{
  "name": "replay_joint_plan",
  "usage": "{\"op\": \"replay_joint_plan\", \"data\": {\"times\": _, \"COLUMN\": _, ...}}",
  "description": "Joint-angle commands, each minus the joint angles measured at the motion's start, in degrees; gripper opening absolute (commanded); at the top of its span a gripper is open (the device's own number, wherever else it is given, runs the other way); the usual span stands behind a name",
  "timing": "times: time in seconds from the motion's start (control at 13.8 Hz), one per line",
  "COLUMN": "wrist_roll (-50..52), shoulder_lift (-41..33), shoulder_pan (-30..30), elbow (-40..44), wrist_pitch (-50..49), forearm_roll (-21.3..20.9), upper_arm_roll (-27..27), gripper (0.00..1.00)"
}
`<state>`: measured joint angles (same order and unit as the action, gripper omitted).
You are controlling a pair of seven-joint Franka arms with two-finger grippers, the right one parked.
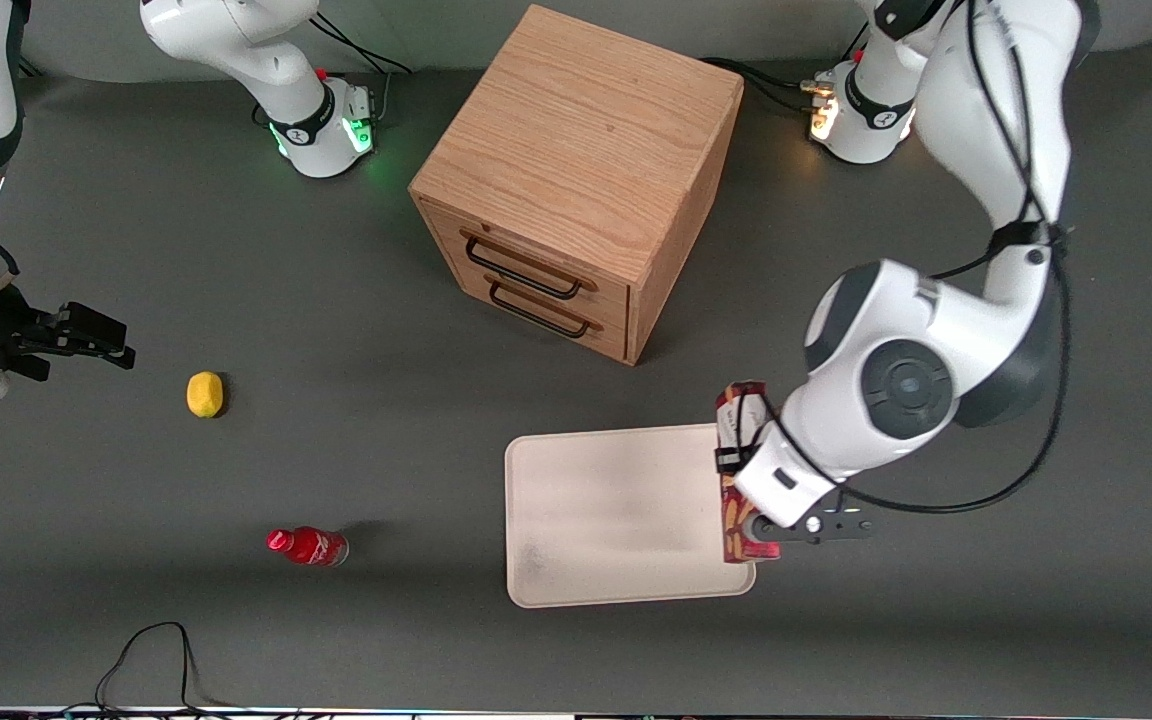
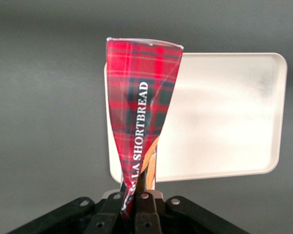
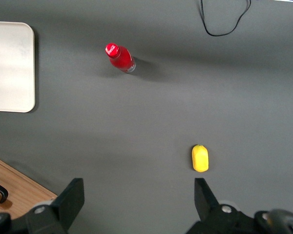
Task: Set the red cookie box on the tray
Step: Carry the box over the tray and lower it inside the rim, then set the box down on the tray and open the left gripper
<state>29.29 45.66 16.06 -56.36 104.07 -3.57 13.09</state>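
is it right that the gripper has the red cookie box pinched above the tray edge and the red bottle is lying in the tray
Not quite. The gripper does hold the red cookie box above the tray edge, but the red bottle is on the table, off toward the parked arm's end, not in the tray. The front view shows this.

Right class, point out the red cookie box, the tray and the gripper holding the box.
red cookie box [image 2: 141, 112], left wrist view, on its tartan face.
tray [image 1: 616, 595], front view, on its rim nearest the camera.
gripper [image 2: 136, 197], left wrist view, between fingertips clamping the box end.
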Motion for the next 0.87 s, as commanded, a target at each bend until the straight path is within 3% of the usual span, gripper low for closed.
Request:
{"op": "replay_joint_plan", "data": {"times": 0.0, "wrist_roll": 1.8, "shoulder_lift": 5.0, "shoulder_pan": 1.2, "elbow": 3.9, "wrist_pitch": 2.7, "forearm_roll": -0.7, "upper_arm_roll": -1.5, "gripper": 0.0}}
{"op": "replay_joint_plan", "data": {"times": 0.8, "wrist_roll": 1.7, "shoulder_lift": 11.6, "shoulder_pan": 1.2, "elbow": 1.9, "wrist_pitch": 11.2, "forearm_roll": -0.8, "upper_arm_roll": -3.3, "gripper": 0.0}}
